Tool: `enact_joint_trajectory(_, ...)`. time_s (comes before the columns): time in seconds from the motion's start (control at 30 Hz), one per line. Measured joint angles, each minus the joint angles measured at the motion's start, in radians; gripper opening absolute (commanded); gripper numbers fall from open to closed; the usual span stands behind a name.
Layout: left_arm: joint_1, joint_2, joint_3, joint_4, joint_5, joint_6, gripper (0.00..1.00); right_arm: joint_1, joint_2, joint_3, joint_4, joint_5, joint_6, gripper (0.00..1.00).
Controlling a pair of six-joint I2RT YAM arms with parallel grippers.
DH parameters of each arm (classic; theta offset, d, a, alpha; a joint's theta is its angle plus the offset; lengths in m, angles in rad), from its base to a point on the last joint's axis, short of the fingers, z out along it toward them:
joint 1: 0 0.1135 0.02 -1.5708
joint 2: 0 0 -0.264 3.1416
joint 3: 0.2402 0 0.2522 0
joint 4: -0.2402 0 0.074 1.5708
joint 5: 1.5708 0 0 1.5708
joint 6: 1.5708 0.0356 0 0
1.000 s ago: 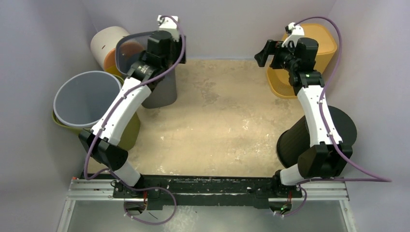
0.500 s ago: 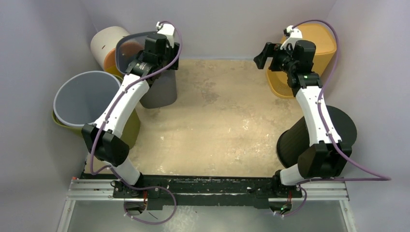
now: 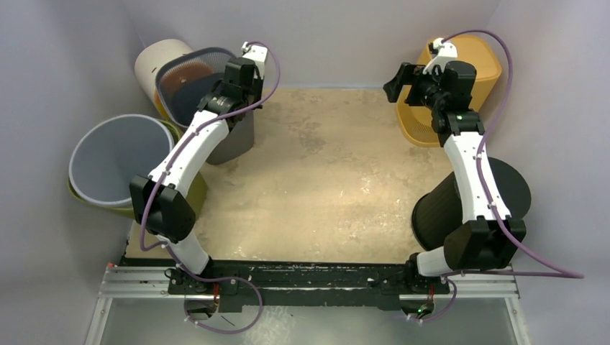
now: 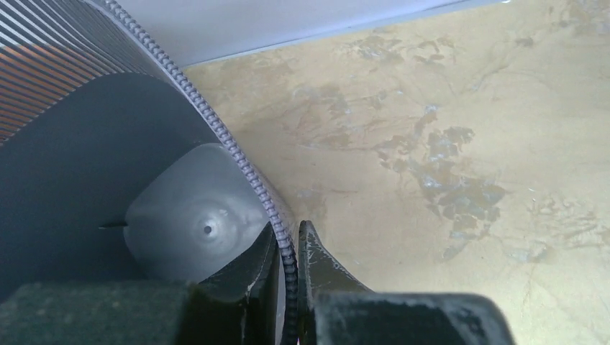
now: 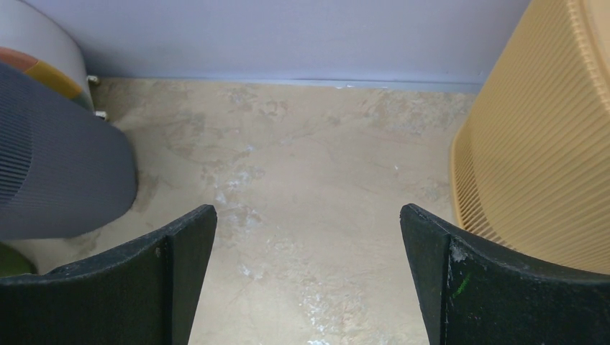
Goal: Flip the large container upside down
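Note:
The large container [image 3: 229,141] is a dark grey ribbed bin standing open side up at the back left. Its beaded rim [image 4: 237,154] runs between the fingers of my left gripper [image 4: 288,241], which is shut on the rim at the bin's right side, one finger inside and one outside. From above, the left gripper [image 3: 241,80] sits over that rim. The bin's grey floor [image 4: 190,223] shows inside. My right gripper [image 5: 308,215] hangs open over bare floor at the back right, holding nothing; from above the right gripper [image 3: 398,76] is beside the yellow basket.
A yellow slatted basket [image 3: 467,68] stands at the back right, and a black container [image 3: 503,188] sits by the right arm. At left are a pale blue bucket [image 3: 115,154] on an olive one, and a white cylinder [image 3: 160,63] behind.
My left gripper has closed on the grey bin's rim, and the bin's mouth has swung left. The pale blue bucket has shifted left. The right arm has barely moved.

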Motion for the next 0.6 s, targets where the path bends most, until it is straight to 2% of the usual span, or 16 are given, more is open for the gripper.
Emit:
enact_joint_trajectory(0.27,-0.011,-0.023,-0.005,-0.022,0.045,-0.026,0.00,-0.054,-0.003,0.037,-0.017,0.035,0.002,1.00)
enact_joint_trajectory(0.47,-0.108,-0.059,0.016,-0.060,0.134,-0.110,0.00,-0.095,-0.003,0.101,-0.018,0.089,0.002,0.99)
enact_joint_trajectory(0.53,-0.134,-0.075,0.019,-0.031,0.196,-0.163,0.00,-0.108,-0.003,0.109,-0.018,0.105,0.003,0.99)
enact_joint_trajectory(0.6,-0.145,-0.111,-0.023,0.069,0.270,-0.245,0.00,-0.126,-0.003,0.114,-0.020,0.114,0.004,0.99)
